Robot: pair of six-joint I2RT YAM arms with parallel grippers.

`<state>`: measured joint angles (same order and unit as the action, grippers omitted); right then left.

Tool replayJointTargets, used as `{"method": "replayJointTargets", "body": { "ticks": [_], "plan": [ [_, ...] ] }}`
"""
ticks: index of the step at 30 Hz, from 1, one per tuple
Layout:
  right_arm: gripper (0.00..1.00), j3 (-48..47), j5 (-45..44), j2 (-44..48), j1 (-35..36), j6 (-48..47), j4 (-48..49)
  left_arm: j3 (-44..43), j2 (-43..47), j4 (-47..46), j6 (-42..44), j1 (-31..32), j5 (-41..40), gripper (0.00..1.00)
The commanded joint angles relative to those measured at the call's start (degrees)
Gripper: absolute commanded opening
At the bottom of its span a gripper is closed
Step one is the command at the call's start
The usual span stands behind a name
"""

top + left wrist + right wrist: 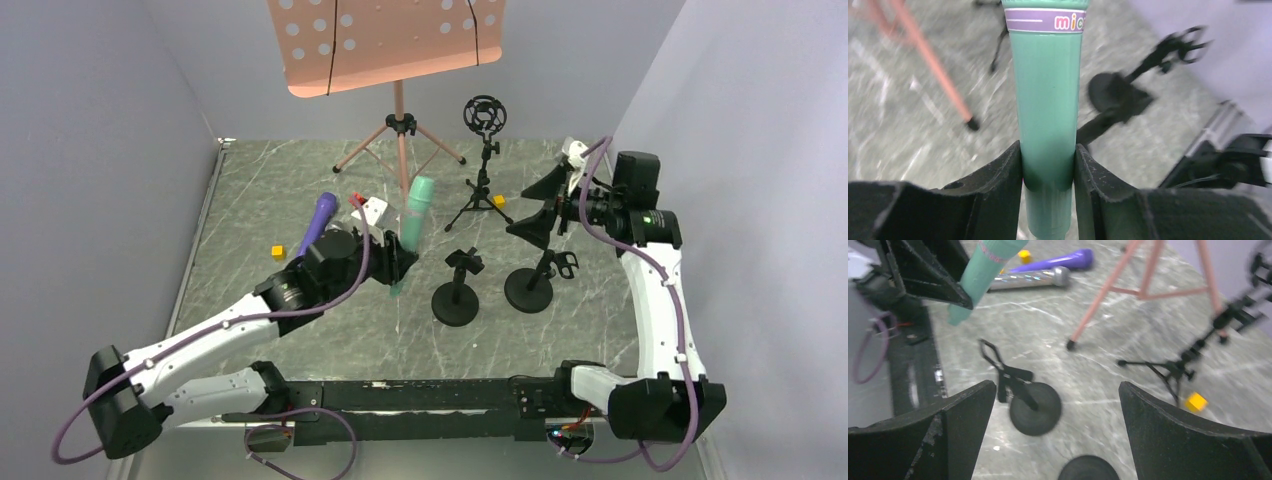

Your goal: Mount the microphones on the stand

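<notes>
The left gripper (pixel 1048 167) is clenched on the mint green microphone (pixel 1048 90), low on its barrel. The short tail end pokes out below the fingers and the long end tilts up and away from them. In the left wrist view the microphone's head is cut off by the top edge, the lettering on its purple band breaks off after "mic", and everything beyond the fingers is blurred. From above, the glittery silver microphone (pixel 1028 279) is mostly hidden behind the left arm. It shows clearly only in the right wrist view, lying on the table just beside the purple microphone (pixel 1058 261), past the left gripper. The right gripper (pixel 1057 385) has its jaws spread wide with nothing between them, above a round-base stand (pixel 1035 407). A second round base (pixel 1088 469) is cut off under it. Ahead of it and to its right, the small tripod stand (pixel 1173 367) is smeared and hard to make out.
</notes>
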<state>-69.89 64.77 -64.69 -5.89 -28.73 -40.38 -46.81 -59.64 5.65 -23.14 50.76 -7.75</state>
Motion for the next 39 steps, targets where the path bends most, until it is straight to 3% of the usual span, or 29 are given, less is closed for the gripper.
{"method": "replayJointTargets", "body": {
  "ticks": [1,5,10,15,26,34,36,39],
  "plan": [
    [1.0,-4.27,8.1,-2.18,6.98,1.19,-6.08,-0.07,3.68,-16.79,4.31,2.23,10.45,0.0],
    [1.0,-4.67,9.35,-0.71,13.5,9.91,1.41,-1.82,1.05,-26.63,1.71,3.72,14.72,0.0],
    [1.0,1.99,16.89,1.82,14.71,33.49,23.37,-4.23,-5.22,-38.41,-1.94,5.02,16.85,0.0],
    [1.0,5.29,16.42,3.94,15.64,33.85,23.39,-5.81,-9.46,-47.42,-5.66,5.52,14.96,0.0],
    [0.98,14.15,17.13,5.14,17.14,57.06,48.96,-11.21,-16.84,-54.91,-7.89,7.95,14.7,0.0],
    [0.84,16.35,17.52,5.64,17.23,67.02,59.43,-12.08,-19.32,-57.37,-9.09,9.08,14.93,0.0],
    [0.78,17.64,17.9,5.86,17.24,70.27,63.47,-11.93,-19.3,-57.55,-9.04,9.09,14.35,0.0],
    [0.6,18.95,17.76,6.03,17.18,72.53,66.82,-11.91,-19.14,-57.6,-8.45,9.09,13.84,0.0]
  ]
}}
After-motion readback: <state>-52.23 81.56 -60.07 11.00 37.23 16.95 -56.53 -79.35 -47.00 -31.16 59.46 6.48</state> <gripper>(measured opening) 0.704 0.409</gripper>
